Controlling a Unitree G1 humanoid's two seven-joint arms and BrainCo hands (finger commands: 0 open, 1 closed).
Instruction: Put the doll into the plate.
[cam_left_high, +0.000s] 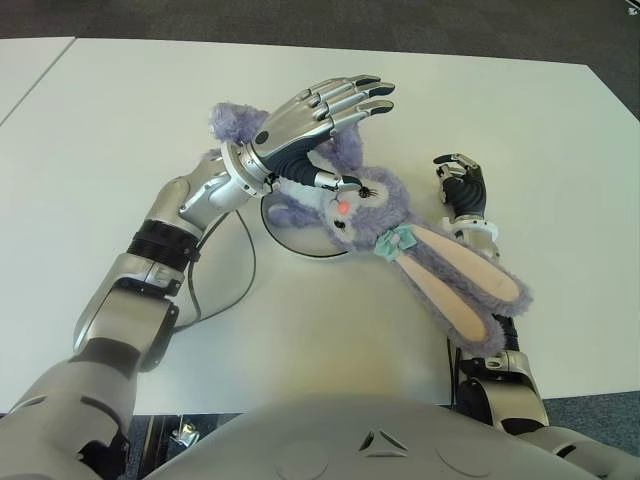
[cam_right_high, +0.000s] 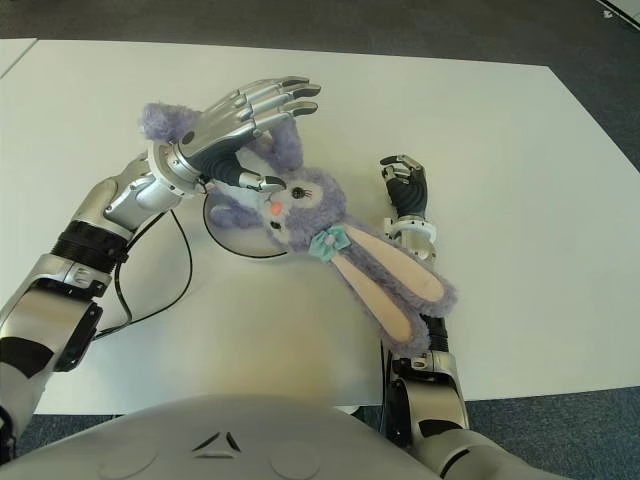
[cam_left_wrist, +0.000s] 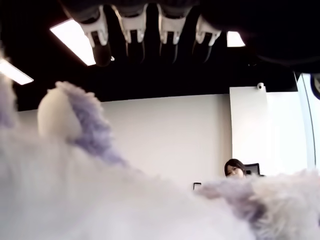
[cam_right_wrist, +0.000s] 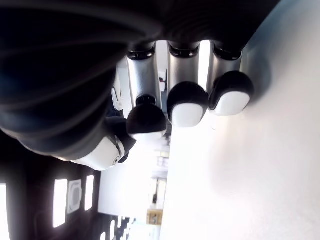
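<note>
1. Nearest the robot, the doll's long ears (cam_left_high: 465, 285) trail off the plate toward the torso, draped over the right forearm; they look limp and light.
2. The right hand (cam_left_high: 460, 190) shows just right of the doll's head, above the white table (cam_left_high: 560, 150); its fingers are curled and hold nothing.
3. The doll (cam_left_high: 365, 205), a purple plush rabbit, lies with head and body across the plate (cam_left_high: 290, 243), of which only a dark rim edge shows; ears and one paw hang outside.
4. Soft, fuzzy and squashable, it should not slip or break; the plump body is likely the best hold, since an ear would only dangle.
5. Farthest, the left hand (cam_left_high: 320, 115) hovers over the doll, fingers straight and released, thumb near its face.
</note>
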